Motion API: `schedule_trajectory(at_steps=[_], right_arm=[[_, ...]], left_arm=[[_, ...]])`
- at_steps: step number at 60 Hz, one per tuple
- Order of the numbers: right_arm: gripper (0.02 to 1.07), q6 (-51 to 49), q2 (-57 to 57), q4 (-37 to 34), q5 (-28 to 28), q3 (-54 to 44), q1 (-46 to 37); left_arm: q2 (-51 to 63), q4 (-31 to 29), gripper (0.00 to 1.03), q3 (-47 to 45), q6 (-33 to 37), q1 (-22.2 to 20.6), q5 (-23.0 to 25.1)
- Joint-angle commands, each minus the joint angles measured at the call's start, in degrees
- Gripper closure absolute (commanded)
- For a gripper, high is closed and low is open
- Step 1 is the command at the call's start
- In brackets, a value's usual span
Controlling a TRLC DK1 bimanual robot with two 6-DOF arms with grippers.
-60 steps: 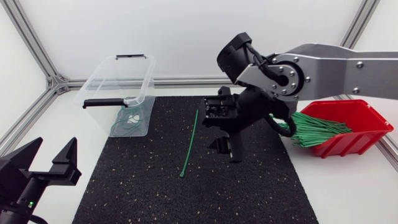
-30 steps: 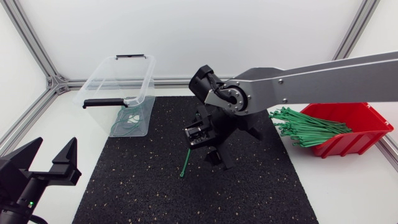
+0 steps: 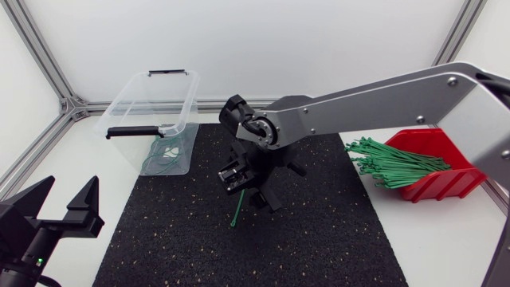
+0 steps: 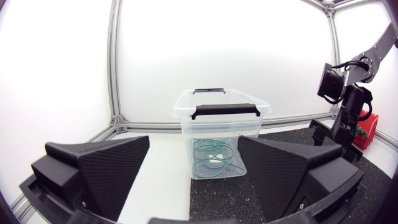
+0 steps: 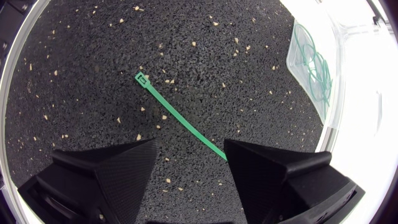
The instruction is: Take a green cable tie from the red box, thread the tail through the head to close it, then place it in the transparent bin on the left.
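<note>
Pick-up: right gripper (image 5: 189,149) hovered, fingers apart, over green cable tie (image 5: 177,118).
Next needed: descend, pinch; left gripper (image 4: 194,140) gaped too.

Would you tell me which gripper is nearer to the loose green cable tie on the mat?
Right. The right gripper hovers over the cable tie; the left gripper sits far off, beside the mat.
</note>
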Motion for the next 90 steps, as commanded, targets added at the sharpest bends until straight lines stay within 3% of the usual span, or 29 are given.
schedule_trajectory(at_steps=[1, 8, 14, 28, 40, 62, 76, 90], right_arm=[[0.3, -2.3, 2.3, -1.5, -0.1, 1.6, 0.8], [0.31, -2.6, 3.8, -1.6, -0.2, 1.8, 1.3], [0.39, -2.9, 4.7, -1.9, -0.3, 1.6, 2.1], [0.47, -2.7, 4.5, -1.5, -0.7, 0.0, 4.1], [0.47, -2.7, 4.6, -2.4, -0.4, -0.5, 4.5], [0.57, -2.3, 6.3, -4.6, -0.4, -0.6, 4.6], [0.8, -2.0, 8.0, -7.4, -0.7, 1.1, 4.8], [0.96, -1.7, 8.8, -11.0, -1.2, 2.9, 5.3]], left_arm=[[0.5, -1.4, 0.04, -2.2, -0.8, -0.3, 0.1], [0.5, -1.4, 0.04, -2.2, -0.8, -0.3, 0.1], [0.5, -1.4, 0.04, -2.2, -0.8, -0.4, 0.1], [0.5, -1.4, 0.04, -2.2, -0.8, -0.4, 0.1], [0.5, -1.4, 0.04, -2.2, -0.8, -0.5, 0.2], [0.5, -1.5, 0.04, -2.2, -0.8, -0.7, 0.2], [0.6, -1.5, 0.04, -2.2, -0.8, -0.7, 0.2], [0.6, -1.5, 0.04, -2.2, -0.8, -0.9, 0.3]])
